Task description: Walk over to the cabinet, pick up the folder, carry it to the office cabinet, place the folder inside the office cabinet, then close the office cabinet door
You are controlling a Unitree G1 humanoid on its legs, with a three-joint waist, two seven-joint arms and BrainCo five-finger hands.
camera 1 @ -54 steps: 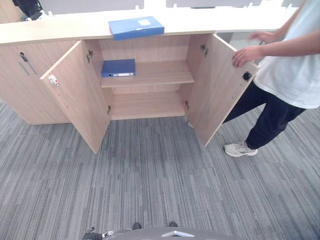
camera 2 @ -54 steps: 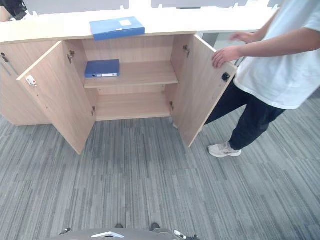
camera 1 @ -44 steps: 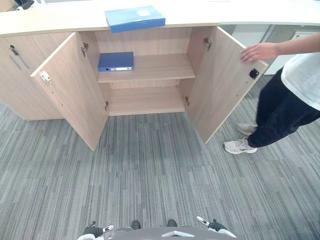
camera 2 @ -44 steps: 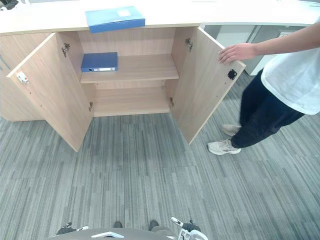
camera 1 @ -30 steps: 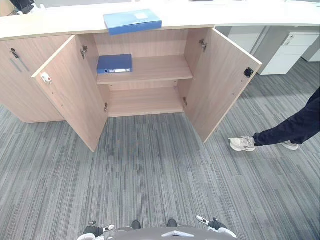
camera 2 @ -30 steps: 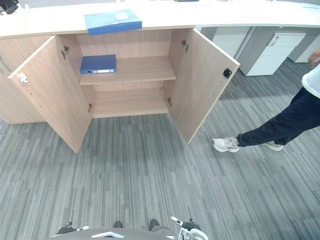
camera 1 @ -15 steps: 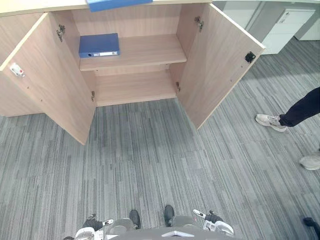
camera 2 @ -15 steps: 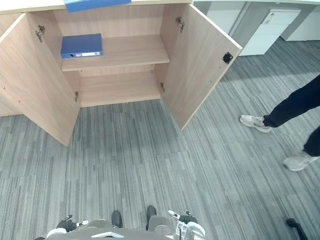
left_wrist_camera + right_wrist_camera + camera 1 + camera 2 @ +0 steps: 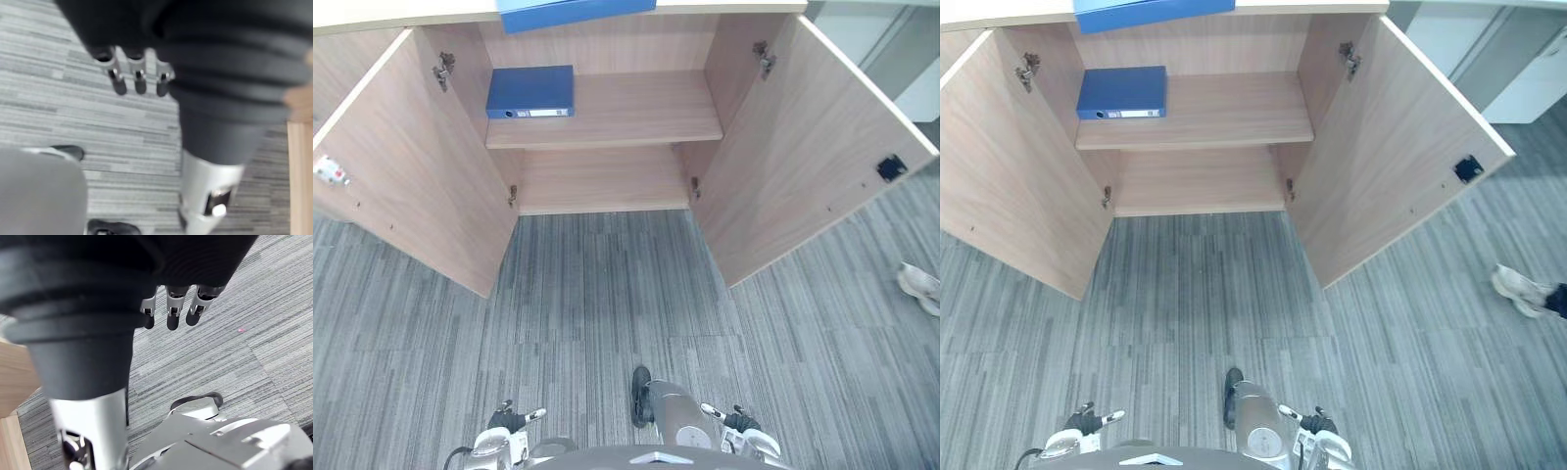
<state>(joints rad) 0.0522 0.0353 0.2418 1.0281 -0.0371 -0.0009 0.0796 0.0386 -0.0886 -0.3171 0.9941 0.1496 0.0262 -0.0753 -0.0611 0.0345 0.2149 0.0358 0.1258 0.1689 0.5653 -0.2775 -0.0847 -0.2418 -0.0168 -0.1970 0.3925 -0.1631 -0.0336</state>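
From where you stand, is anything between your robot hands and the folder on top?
Nothing visible. Bare carpet lies between the left robot hand, the right robot hand and the cabinet, whose doors stand open to the sides; the folder lies uncovered on its top.

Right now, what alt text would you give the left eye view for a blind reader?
A light wooden cabinet stands with both doors swung open; a dark blue folder lies flat on the left of its upper shelf. A second blue folder rests on the cabinet top.
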